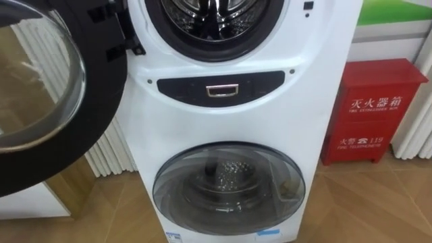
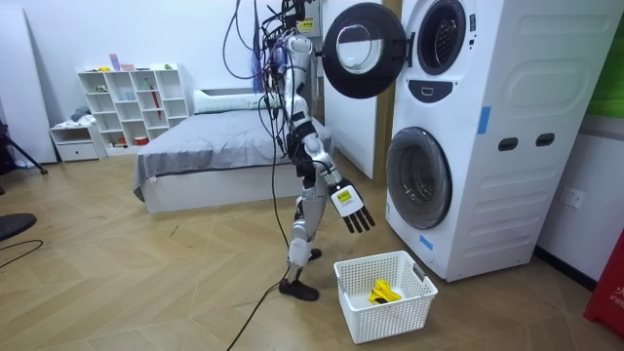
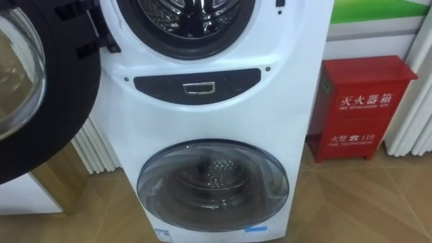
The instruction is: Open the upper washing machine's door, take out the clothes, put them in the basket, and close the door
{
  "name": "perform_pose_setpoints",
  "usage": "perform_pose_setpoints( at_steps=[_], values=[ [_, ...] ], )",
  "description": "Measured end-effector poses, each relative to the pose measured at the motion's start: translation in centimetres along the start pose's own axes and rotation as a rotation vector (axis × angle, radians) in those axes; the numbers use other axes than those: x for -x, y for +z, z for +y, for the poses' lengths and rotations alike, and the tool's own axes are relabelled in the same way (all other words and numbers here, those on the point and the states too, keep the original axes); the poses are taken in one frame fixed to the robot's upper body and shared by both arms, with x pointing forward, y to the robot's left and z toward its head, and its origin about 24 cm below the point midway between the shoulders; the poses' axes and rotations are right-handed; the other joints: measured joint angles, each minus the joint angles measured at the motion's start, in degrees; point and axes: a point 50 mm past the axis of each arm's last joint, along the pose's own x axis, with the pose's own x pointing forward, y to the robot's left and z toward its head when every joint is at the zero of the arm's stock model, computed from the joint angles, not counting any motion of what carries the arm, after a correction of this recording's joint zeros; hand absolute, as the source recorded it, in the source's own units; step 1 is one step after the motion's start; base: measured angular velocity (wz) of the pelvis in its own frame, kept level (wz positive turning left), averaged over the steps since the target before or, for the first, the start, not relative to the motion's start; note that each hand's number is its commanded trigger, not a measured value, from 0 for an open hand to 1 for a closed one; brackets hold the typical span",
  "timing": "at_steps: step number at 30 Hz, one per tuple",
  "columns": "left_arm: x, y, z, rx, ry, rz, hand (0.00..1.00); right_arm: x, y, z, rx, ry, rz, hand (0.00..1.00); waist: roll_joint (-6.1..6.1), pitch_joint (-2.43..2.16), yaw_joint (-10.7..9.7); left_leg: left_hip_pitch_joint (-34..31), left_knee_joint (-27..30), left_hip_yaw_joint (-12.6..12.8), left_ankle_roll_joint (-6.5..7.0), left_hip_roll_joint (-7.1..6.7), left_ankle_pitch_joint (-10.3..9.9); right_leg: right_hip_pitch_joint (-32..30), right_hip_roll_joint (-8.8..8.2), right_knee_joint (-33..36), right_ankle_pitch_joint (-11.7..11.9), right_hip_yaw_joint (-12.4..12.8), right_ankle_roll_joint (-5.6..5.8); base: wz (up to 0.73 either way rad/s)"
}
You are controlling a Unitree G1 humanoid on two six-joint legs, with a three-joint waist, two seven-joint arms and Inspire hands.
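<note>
Near the washing machine [image 2: 487, 146], stands with right hand [image 2: 351, 208] low, fingers loose and empty. Maybe yellow cloth [image 2: 382, 291] in near basket [image 2: 363, 319].

Bright, even room light; soft reflections on the open door glass [image 1: 34, 74]

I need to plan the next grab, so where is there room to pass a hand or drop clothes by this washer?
The upper drum mouth is clear to reach into, its upper door swung left. The white basket has bare room beside the yellow item. The lower door is shut, and a red box crowds the floor right of the washer.
</note>
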Motion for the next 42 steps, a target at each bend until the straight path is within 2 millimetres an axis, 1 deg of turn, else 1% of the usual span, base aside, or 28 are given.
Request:
perform_pose_setpoints(
  at_steps=[6, 8, 9, 11, 12, 13, 14, 15, 16, 17, 18, 19, 20, 21, 22, 24, 26, 28, 30, 31, 32, 33, 34, 37, 38, 39, 41, 42],
  values=[
    [1.4, -0.6, -1.9, 0.085, -0.057, -0.024, 0.0, 0.0, -0.2, 0.1, 0.023, 0.018, 0.023, 0.0, -1.11, 0.31, -0.5, -0.37, 0.04, -0.09, 0.6, -0.17, 0.36, 0.03, -0.35, -0.05, 0.36, 0.01, 0.08, 0.06],
    [2.1, -0.8, -2.6, 0.116, -0.076, -0.029, 0.0, 0.0, -0.3, 0.2, 0.026, 0.029, 0.026, 0.0, -1.25, 0.39, -0.58, -0.65, 0.06, -0.41, 0.71, -0.42, 0.52, -0.03, -0.49, -0.07, 0.48, 0.03, 0.0, 0.14],
    [2.7, -0.8, -3.0, 0.134, -0.098, -0.038, 0.0, 0.0, -0.2, 0.3, 0.03, 0.044, 0.025, 0.0, -1.46, 0.39, -1.35, -1.33, 0.18, -1.2, 0.99, -0.82, 0.88, -0.28, -0.57, -0.06, 0.48, 0.3, -0.01, 0.32],
    [3.8, -0.8, -4.3, 0.183, -0.14, -0.046, 0.0, -0.1, -0.2, 0.5, 0.034, 0.061, 0.026, 0.0, -1.74, 0.35, -1.71, -2.34, 0.14, -1.49, 1.37, -1.15, 1.62, -1.19, -0.79, 0.13, 0.53, 0.52, 0.12, 0.3],
    [4.8, -0.9, -5.6, 0.185, -0.194, -0.052, 0.0, -0.2, -0.1, 0.8, 0.058, 0.075, 0.028, 0.0, -1.81, 0.36, -1.97, -2.67, 0.13, -1.51, 1.7, -1.26, 2.04, -1.42, -0.86, 0.1, 0.66, 0.54, 0.34, 0.18],
    [5.9, -1.5, -6.5, 0.141, -0.258, -0.057, 0.0, -0.3, 0.0, 1.2, 0.083, 0.092, 0.031, 0.0, -1.58, 0.19, -2.14, -2.73, 0.15, -1.52, 1.97, -1.38, 2.3, -1.42, -0.89, 0.08, 0.82, 0.86, 0.61, 0.13],
    [6.6, -1.8, -6.7, 0.108, -0.297, -0.066, 0.0, -0.4, 0.1, 1.4, 0.097, 0.101, 0.033, 0.0, -1.89, 0.28, -2.14, -2.75, 0.19, -1.48, 2.06, -1.41, 2.35, -1.44, -0.98, 0.11, 0.91, 0.88, 0.76, 0.09],
    [8.3, -2.2, -7.4, 0.056, -0.372, -0.084, 0.0, -0.4, 0.0, 1.9, 0.122, 0.12, 0.04, 0.0, -1.91, 0.11, -2.24, -3.2, 0.67, -1.55, 2.22, -1.43, 2.39, -1.6, -1.04, 0.16, 0.97, 0.93, 0.84, 0.15],
    [9.8, -2.4, -8.1, 0.043, -0.436, -0.091, 0.0, -0.6, 0.2, 2.3, 0.137, 0.132, 0.037, 0.0, -2.29, 0.11, -2.99, -4.06, 1.27, -1.48, 2.39, -1.32, 2.48, -1.99, -1.01, 0.15, 0.98, 0.92, 0.77, 0.25],
    [10.5, -2.4, -8.7, 0.03, -0.477, -0.099, 0.0, -0.7, 0.3, 2.5, 0.152, 0.137, 0.036, 0.0, -2.47, 0.13, -3.5, -4.57, 1.57, -1.22, 2.52, -1.16, 2.56, -2.19, -0.94, 0.14, 1.1, 0.95, 0.71, 0.37],
    [12.2, -2.4, -10.0, 0.025, -0.581, -0.104, 0.0, -0.8, 0.7, 2.7, 0.175, 0.143, 0.032, 0.0, -2.72, 0.15, -4.32, -5.43, 2.0, -0.02, 2.68, -0.71, 2.68, -2.96, -0.76, 0.14, 1.35, 1.71, 0.57, 0.27],
    [13.1, -2.4, -10.7, 0.021, -0.642, -0.113, 0.0, -0.9, 0.9, 2.8, 0.181, 0.145, 0.029, 0.0, -2.77, 0.16, -4.55, -5.5, 1.87, 1.3, 2.59, -0.39, 2.76, -3.33, -0.77, 0.13, 1.53, 2.28, 0.52, 0.17],
    [15.1, -2.0, -12.1, 0.009, -0.763, -0.136, 0.0, -1.0, 1.0, 3.0, 0.185, 0.147, 0.035, 0.0, -2.84, 0.12, -4.61, -5.67, 1.9, 3.51, 2.53, 0.09, 2.8, -3.93, -0.86, 0.15, 1.85, 3.15, 0.43, -0.07],
    [16.7, -1.3, -13.2, -0.005, -0.852, -0.175, 0.0, -1.2, 1.3, 3.4, 0.196, 0.155, 0.032, 0.0, -2.79, 0.11, -4.97, -5.83, 1.92, 4.85, 2.52, 0.3, 2.8, -4.47, -1.03, 0.15, 2.01, 3.76, 0.39, -0.23],
    [17.9, -0.6, -13.9, -0.009, -0.919, -0.214, 0.0, -1.4, 1.9, 4.2, 0.211, 0.167, 0.014, 0.0, -2.57, 0.09, -5.82, -6.07, 1.84, 5.38, 2.52, 0.38, 2.78, -4.85, -1.17, 0.05, 2.08, 3.86, 0.28, -0.29],
    [19.2, -0.1, -14.6, -0.007, -1.008, -0.241, 0.0, -1.5, 2.4, 5.4, 0.254, 0.2, -0.009, 0.0, -2.58, 0.05, -7.14, -6.17, 1.64, 6.04, 2.55, 0.33, 2.76, -5.15, -1.44, -0.04, 2.28, 3.98, -0.04, -0.25],
    [20.9, -0.1, -15.3, 0.001, -1.125, -0.237, 0.0, -1.6, 2.6, 6.4, 0.259, 0.222, -0.019, 0.0, -2.23, 0.21, -8.73, -6.29, 1.58, 6.75, 2.63, 0.32, 2.68, -5.45, -1.73, -0.04, 2.46, 3.98, -0.32, -0.24],
    [22.6, 0.0, -15.9, 0.025, -1.258, -0.23, 0.0, -1.7, 2.9, 7.5, 0.263, 0.251, -0.025, 0.0, -2.05, 0.06, -10.08, -6.31, 0.98, 7.94, 2.58, 0.35, 2.71, -6.53, -2.05, 0.08, 2.77, 4.48, -0.61, -0.34],
    [23.5, -0.1, -16.2, 0.036, -1.336, -0.215, 0.0, -1.7, 2.7, 7.8, 0.246, 0.256, -0.022, 0.0, -2.0, -0.04, -11.54, -6.29, 0.97, 8.08, 2.58, 0.34, 2.71, -6.77, -2.12, 0.02, 3.32, 4.74, -0.35, -0.21],
    [23.9, -0.1, -16.3, 0.036, -1.376, -0.216, 0.0, -1.7, 2.6, 7.8, 0.234, 0.254, -0.017, 0.0, -2.06, -0.06, -12.1, -6.36, 1.0, 8.19, 2.57, 0.29, 2.71, -7.03, -2.09, -0.06, 4.19, 5.19, -0.27, -0.08],
    [24.0, -0.1, -16.3, 0.036, -1.391, -0.217, 0.0, -1.7, 2.6, 7.8, 0.229, 0.253, -0.016, 0.0, -2.07, -0.06, -12.42, -6.36, 1.02, 8.19, 2.57, 0.27, 2.71, -7.07, -2.08, -0.07, 4.53, 5.31, -0.2, -0.04],
    [24.4, -0.1, -16.4, 0.038, -1.413, -0.219, 0.0, -1.7, 2.6, 7.8, 0.219, 0.25, -0.016, 0.0, -2.01, -0.13, -12.61, -6.28, 1.03, 8.19, 2.57, 0.29, 2.71, -7.05, -2.08, -0.14, 5.0, 5.32, 0.52, 0.0],
    [24.7, -0.1, -16.4, 0.041, -1.435, -0.219, 0.0, -1.7, 2.6, 7.8, 0.204, 0.249, -0.018, 0.0, -1.74, -0.32, -12.57, -6.23, 1.0, 8.16, 2.52, 0.44, 2.75, -7.05, -1.9, -0.14, 5.04, 5.28, 0.62, 0.0],
    [25.5, -0.3, -16.6, 0.039, -1.486, -0.21, 0.0, -1.7, 2.7, 8.0, 0.179, 0.251, -0.027, 0.0, -0.8, -0.89, -12.31, -5.6, 0.85, 8.17, 2.68, 0.86, 2.93, -6.72, -1.15, -0.15, 4.76, 5.27, 0.15, -0.03],
    [25.6, -0.3, -16.6, 0.038, -1.492, -0.21, 0.0, -1.7, 2.7, 8.1, 0.172, 0.256, -0.028, 0.0, -0.76, -0.89, -12.29, -5.35, 0.75, 8.24, 2.98, 0.98, 3.11, -6.61, -0.98, -0.13, 4.67, 5.25, 0.02, -0.1],
    [25.6, -0.3, -16.6, 0.039, -1.498, -0.213, 0.0, -1.6, 2.8, 8.4, 0.175, 0.269, -0.034, 0.0, -0.39, -1.05, -12.28, -4.99, 0.64, 8.55, 2.79, 1.26, 3.22, -6.43, -0.72, -0.14, 4.3, 5.29, -0.24, -0.1],
    [25.7, -0.2, -16.6, 0.04, -1.503, -0.216, 0.0, -1.7, 3.1, 8.6, 0.187, 0.278, -0.043, 0.0, -0.46, -0.7, -12.2, -4.22, 0.01, 8.81, 2.2, 1.36, 3.19, -6.08, -0.49, -0.14, 3.77, 5.37, -0.48, -0.11],
    [25.7, -0.2, -16.7, 0.041, -1.509, -0.219, 0.0, -1.7, 3.4, 8.7, 0.189, 0.279, -0.049, 0.0, -0.07, -0.6, -12.21, -4.07, -0.08, 8.94, 1.83, 1.36, 3.01, -6.07, -0.28, -0.14, 3.55, 5.37, -0.61, -0.14]
  ],
)
